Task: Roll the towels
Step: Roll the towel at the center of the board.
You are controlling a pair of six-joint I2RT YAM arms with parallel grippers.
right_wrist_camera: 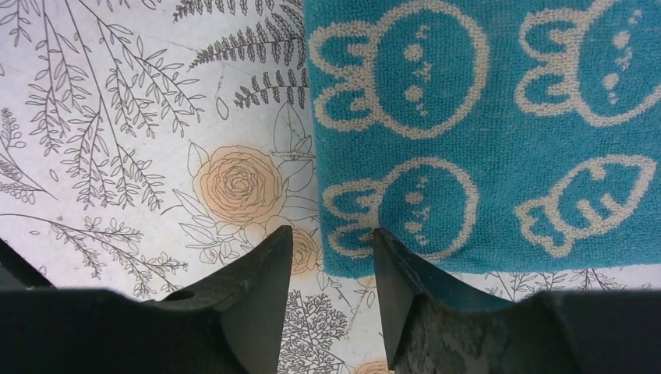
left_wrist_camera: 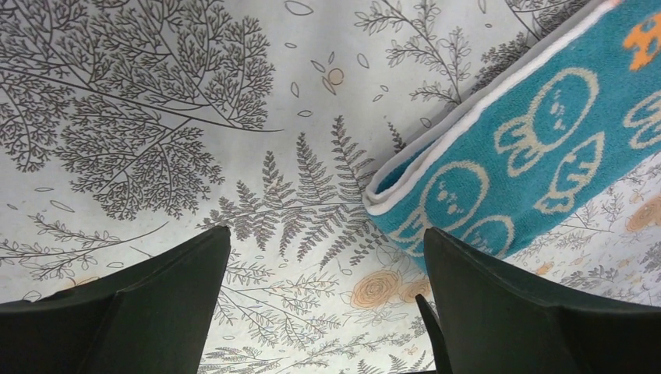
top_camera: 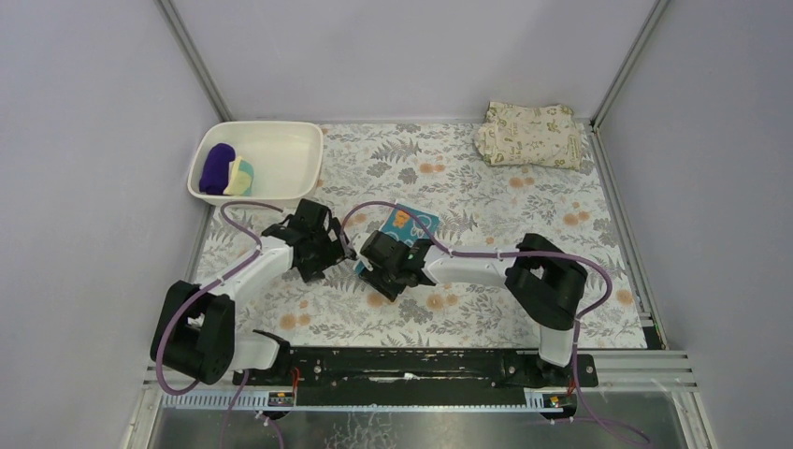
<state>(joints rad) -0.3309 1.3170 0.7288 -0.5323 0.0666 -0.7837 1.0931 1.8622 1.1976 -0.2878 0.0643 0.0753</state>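
Teal bunny-print towel (right_wrist_camera: pixel 499 132) is lying folded on the floral surface (left_wrist_camera: pixel 156 93) — left hand (left_wrist_camera: pixel 327 234) is hovering beside it, spread wide; right hand (right_wrist_camera: pixel 329 234), half-spread, is straddling its corner.

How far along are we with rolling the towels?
Seemingly done: the rolled dark purple towel and the pale yellow towel sit together in the white plastic tub. In hand: the teal bunny-print towel lies folded flat on the floral tablecloth; the left gripper is open beside its end, and the right gripper has its jaws apart at a corner. Left: rolling it, not yet started.
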